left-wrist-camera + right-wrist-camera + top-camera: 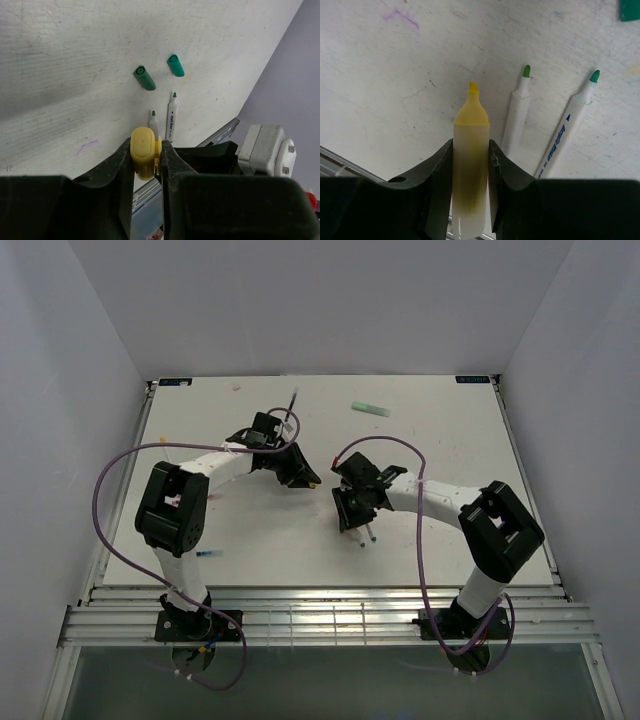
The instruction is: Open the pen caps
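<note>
Now, from above: my left gripper (310, 478) and my right gripper (350, 510) face each other over the middle of the table (450, 440), near one another but apart.
Far side: a pale green highlighter (370, 408) lies alone, well apart from both arms; whether it is capped is too small to tell.
Left wrist, fingers: closed on the yellow cap (143, 152), pinched by its sides with its rounded end showing.
Left wrist, table: two teal caps (145, 78) lie loose beyond my fingertips, close together but not touching.
Left wrist, pens: two uncapped pens (171, 117) lie side by side, nearer to me than those caps, green tips bare.
Right wrist, fingers: clamped around the yellow highlighter barrel (471, 165), held upright in this view, its yellow tip bare and clear of the table.
Right wrist, table: the same two uncapped pens lie just right of the barrel, tips pointing away.
Step in hand: I judge the yellow cap is off, with cap and barrel each in a separate grip.
Next move: lower both pieces to a bare patch, loosen each grip gently so nothing rolls, then look for a pen that is not yet opened, perhaps the far pale green one.
</note>
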You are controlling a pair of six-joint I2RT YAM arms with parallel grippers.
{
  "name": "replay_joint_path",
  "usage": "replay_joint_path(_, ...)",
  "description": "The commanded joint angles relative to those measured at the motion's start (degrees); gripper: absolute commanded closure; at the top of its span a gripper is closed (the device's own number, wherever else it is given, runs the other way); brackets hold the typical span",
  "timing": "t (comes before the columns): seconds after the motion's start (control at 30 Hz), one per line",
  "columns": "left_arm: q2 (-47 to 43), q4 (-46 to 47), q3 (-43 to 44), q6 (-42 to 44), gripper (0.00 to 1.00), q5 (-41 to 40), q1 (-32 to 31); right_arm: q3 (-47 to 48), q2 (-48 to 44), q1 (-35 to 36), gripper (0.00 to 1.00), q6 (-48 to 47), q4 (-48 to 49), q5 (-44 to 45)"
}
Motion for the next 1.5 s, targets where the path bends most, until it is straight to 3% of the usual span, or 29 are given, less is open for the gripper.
replay_joint_path(0.0,0.3,2.2,0.2,0.2,0.97,-0.1,-0.5,-1.9,1.2,0.2,0.92,0.1,2.4,1.9)
replay_joint_path(0.23,2.9,3.6,0.3,0.7,0.91,0.3,-0.7,-2.7,2.9,0.3,0.82,-0.3,4.0,1.4)
replay_joint_path(0.47,4.8,3.9,-1.7,0.9,0.75,0.3,-1.2,-2.0,5.0,0.3,0.70,-0.5,3.8,1.0)
replay_joint_path(0.93,6.8,3.9,-3.9,2.2,0.55,0.4,-1.3,0.2,8.5,0.3,0.68,-1.2,1.9,2.7)
replay_joint_path(1.1,7.1,4.0,-3.8,2.2,0.46,0.5,-1.3,-0.3,8.7,0.3,0.59,-1.3,1.6,3.2)
replay_joint_path(1.47,6.6,4.0,-3.0,2.4,0.43,1.1,-1.4,-0.7,7.0,0.3,0.55,-1.9,1.7,3.5)
